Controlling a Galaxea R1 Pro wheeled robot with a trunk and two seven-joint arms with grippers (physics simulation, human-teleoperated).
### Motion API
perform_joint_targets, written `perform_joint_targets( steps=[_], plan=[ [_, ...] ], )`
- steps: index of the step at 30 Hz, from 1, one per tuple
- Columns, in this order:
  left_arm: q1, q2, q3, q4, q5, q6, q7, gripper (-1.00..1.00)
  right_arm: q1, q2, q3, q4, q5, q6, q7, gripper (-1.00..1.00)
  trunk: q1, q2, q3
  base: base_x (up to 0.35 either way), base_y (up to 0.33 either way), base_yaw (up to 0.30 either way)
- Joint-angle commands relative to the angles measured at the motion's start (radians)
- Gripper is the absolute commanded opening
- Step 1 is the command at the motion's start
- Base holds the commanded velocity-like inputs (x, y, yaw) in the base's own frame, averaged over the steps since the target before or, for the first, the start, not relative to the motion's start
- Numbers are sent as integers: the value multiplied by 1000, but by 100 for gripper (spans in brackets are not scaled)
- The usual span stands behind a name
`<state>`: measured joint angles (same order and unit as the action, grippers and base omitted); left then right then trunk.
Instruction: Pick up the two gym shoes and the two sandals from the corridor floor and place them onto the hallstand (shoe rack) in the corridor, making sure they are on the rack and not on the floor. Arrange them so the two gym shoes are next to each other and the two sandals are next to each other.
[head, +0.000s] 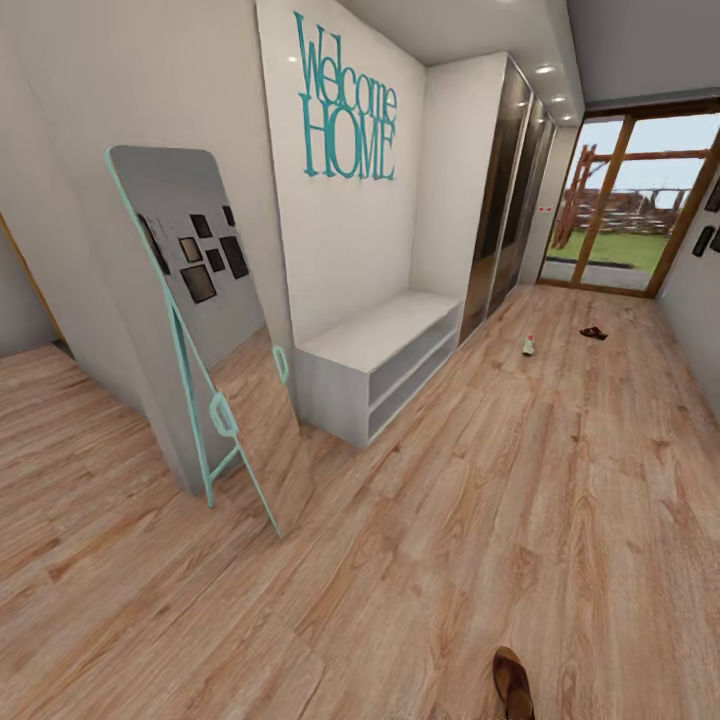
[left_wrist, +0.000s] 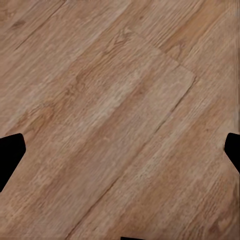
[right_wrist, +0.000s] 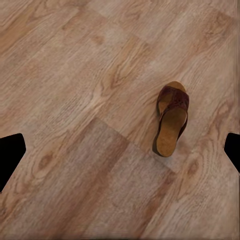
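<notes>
Head view: we see one sandal (head: 513, 684) near us on the corridor floor (head: 450, 520), another sandal (head: 593, 333) and a gym shoe (head: 528, 346) far off. Both wrist views show the jaws spread wide, empty, over planks.

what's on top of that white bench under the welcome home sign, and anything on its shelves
Nothing sits on top of the white bench. Its two open shelves look bare from the head view, though their back corners are shadowed. Two sandals and one gym shoe lie on the floor.

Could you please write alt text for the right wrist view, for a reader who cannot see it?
A single brown sandal with a tan footbed lies flat on the wood-plank floor, seen from above. The dark tips of the right gripper's fingers show at both side edges, wide apart and holding nothing.
</notes>
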<state>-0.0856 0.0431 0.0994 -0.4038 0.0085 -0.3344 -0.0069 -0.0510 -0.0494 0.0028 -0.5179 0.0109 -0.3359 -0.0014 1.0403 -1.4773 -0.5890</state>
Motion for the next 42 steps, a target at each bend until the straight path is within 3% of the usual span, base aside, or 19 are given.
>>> perform_joint_targets(
  steps=[1,20,42],
  plan=[
    [0,0,2,0,1,-3,-1,100,-1,0,0,1,1,-3,0,100,4,-8,-4,0,0,-267],
    [0,0,2,0,-1,-3,-1,100,-1,-1,-1,-1,0,-3,-2,100,77,-141,-64,0,0,-255],
    [0,0,0,0,-5,-3,-1,100,-1,-1,1,-2,3,-5,6,100,161,-295,-133,0,0,-23]
  ],
)
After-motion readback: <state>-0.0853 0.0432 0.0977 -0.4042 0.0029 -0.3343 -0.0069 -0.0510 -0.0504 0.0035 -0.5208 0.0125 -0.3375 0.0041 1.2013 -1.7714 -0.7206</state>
